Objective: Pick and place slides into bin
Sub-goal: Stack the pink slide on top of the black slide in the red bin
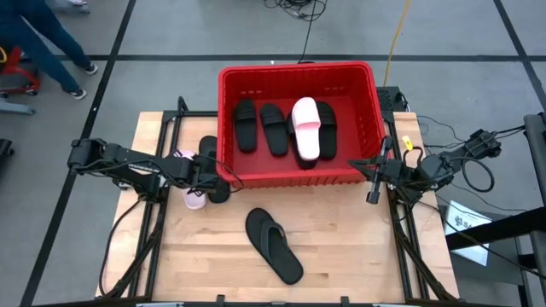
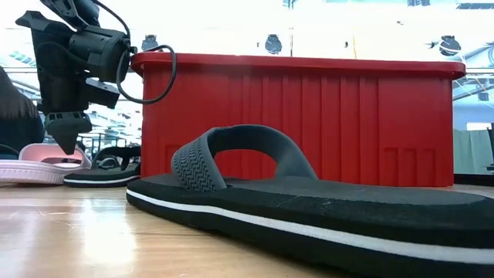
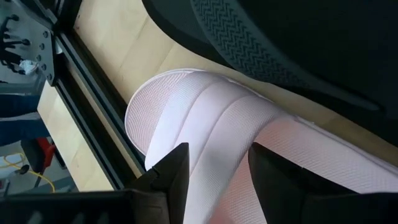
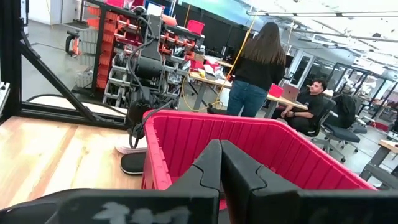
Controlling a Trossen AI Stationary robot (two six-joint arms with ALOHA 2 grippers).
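The red bin (image 1: 299, 78) stands at the table's far middle and holds four black slides (image 1: 273, 128) and one pale pink slide (image 1: 305, 126). A second pale pink slide (image 1: 193, 198) lies on the table left of the bin, beside a black slide (image 1: 210, 150). My left gripper (image 3: 214, 180) is open just above the pink slide, with one finger on each side of its strap (image 3: 217, 124). It also shows in the low view (image 2: 65, 143). A black thong slide (image 1: 273, 246) lies sole-down at the near middle. My right gripper (image 1: 375, 175) is shut and empty by the bin's near right corner. My left gripper comes at the pink slide's strap (image 3: 211, 149) from above, with its fingers (image 3: 171, 177) standing astride the strap's ridge. I cannot tell whether they touch it. The slide lies flat on the table.
The bin's left wall (image 2: 293, 123) rises right beside the pink and black slides. Dark frame rails (image 1: 162, 145) run along the table's left and right sides. People stand in the room beyond the table (image 4: 252, 68). Bare wood (image 1: 358, 247) lies at the near right.
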